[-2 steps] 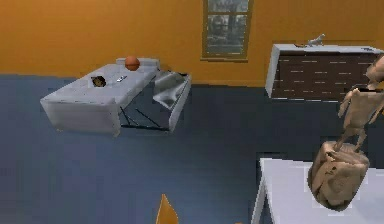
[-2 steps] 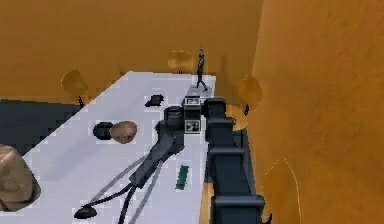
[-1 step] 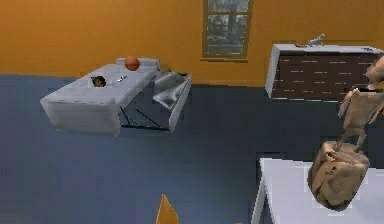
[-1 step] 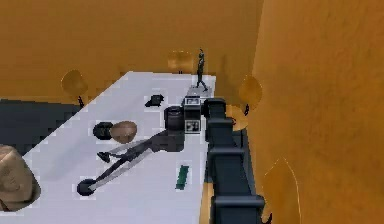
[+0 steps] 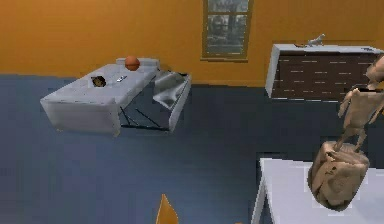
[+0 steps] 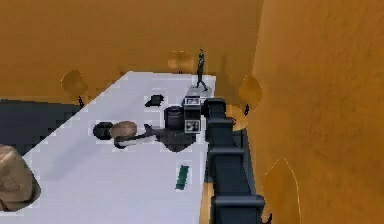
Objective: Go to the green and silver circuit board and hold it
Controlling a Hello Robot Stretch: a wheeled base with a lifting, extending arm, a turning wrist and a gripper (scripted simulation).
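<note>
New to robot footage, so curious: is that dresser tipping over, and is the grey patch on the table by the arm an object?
Forward view: the dresser leans only in the picture, near its side; nothing is falling. Arm side view: the grey patch on the table beside the arm is just shadow; no glare there.

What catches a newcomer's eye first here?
Orange walls ring the room. In the arm side view the dark arm extends over a long white table, its end effector near a tan lump, a green strip lying close to the arm. A tan figurine stands at the forward view's lower right.
</note>
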